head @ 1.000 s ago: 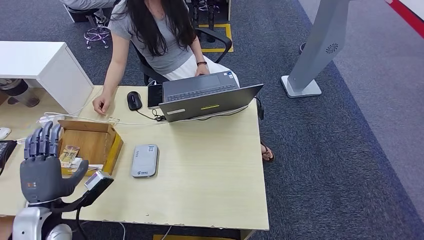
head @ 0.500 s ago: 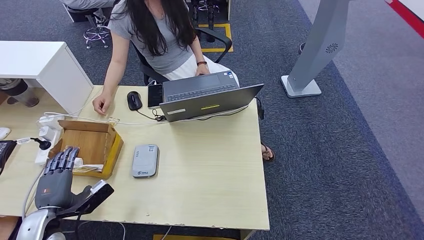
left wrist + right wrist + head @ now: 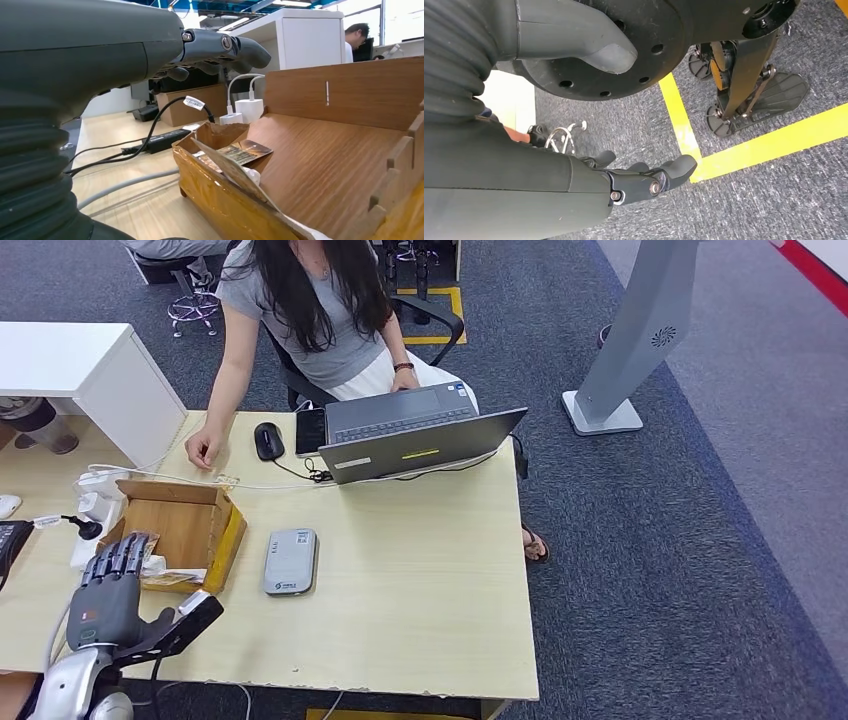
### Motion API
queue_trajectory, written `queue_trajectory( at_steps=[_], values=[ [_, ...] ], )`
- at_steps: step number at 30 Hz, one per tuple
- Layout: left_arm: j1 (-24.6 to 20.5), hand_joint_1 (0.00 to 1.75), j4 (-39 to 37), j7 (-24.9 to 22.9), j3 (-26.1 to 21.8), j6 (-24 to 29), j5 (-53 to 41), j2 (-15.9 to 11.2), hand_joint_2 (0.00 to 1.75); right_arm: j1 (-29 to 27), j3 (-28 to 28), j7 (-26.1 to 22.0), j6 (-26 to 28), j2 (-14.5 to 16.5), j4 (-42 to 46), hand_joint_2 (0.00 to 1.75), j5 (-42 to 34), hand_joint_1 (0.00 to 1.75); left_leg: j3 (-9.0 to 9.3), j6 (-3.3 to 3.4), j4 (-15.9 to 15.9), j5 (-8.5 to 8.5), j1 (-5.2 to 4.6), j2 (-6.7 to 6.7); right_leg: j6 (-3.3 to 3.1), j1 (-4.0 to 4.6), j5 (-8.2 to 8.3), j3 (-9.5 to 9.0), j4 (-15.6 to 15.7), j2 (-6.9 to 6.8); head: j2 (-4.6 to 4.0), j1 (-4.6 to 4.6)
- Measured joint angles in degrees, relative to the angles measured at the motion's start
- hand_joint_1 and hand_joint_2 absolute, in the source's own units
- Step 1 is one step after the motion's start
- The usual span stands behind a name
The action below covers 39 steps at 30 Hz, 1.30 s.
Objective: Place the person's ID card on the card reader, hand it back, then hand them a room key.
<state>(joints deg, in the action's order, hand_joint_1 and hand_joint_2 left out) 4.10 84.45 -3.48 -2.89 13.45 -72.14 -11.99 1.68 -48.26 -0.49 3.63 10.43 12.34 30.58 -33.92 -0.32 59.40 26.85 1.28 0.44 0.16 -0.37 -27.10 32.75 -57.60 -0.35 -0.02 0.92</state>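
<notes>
Card reader flat on desk, beside cardboard box; left hand empty, fingers spread over box's near edge; right hand hangs empty, fingers loosely extended

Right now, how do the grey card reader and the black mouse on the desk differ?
The flat grey rectangular card reader lies mid-desk, near the brown cardboard box; the rounded black mouse sits at the far edge beside the grey laptop. The reader is larger and boxy, the mouse small and oval. Both rest untouched on the pale wooden desk.
</notes>
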Motion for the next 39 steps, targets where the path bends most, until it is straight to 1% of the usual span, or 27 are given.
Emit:
queue_trajectory(
  at_steps=[14,18,24,29,39],
  values=[
    [-3.3,0.0,-4.1,0.4,0.0,1.0,0.1,0.0,1.75,-0.1,0.0,0.0,-0.5,0.0,0.1,1.75,1.0,0.0,0.0,0.0,0.0,0.0,0.0,0.01,-0.01,0.0,0.01,0.0,0.0,0.01,0.0,-0.01],
    [-3.4,1.75,-4.6,0.6,0.0,1.4,0.2,0.0,1.75,-0.1,0.0,0.0,-0.6,0.0,0.1,1.75,1.2,0.0,0.0,0.0,0.0,-0.01,0.0,0.01,-0.01,0.0,0.01,0.0,0.0,0.01,0.0,0.0],
    [-3.6,1.75,-5.0,2.6,0.0,3.6,1.3,-0.1,1.75,-0.1,-0.3,-0.1,-0.8,0.0,0.2,1.75,1.7,0.0,0.0,0.0,0.0,-0.01,0.0,0.01,-0.01,0.0,0.01,0.0,0.0,0.01,0.0,0.0],
    [-3.6,1.75,-5.0,3.5,0.0,4.1,1.9,-0.5,1.75,-0.1,-0.4,-0.1,-0.8,0.0,0.3,1.75,1.9,0.0,0.0,0.0,0.0,-0.01,0.0,0.01,-0.01,0.0,0.01,0.0,0.0,0.01,0.0,-0.01],
    [-3.6,1.75,-5.0,3.8,0.0,4.5,2.6,-0.8,1.75,-0.1,-0.6,-0.2,-0.8,0.1,0.4,1.75,2.2,0.0,0.0,0.0,0.0,-0.01,0.0,0.02,-0.01,0.0,0.01,0.0,0.0,0.01,0.0,-0.01]
  ],
)
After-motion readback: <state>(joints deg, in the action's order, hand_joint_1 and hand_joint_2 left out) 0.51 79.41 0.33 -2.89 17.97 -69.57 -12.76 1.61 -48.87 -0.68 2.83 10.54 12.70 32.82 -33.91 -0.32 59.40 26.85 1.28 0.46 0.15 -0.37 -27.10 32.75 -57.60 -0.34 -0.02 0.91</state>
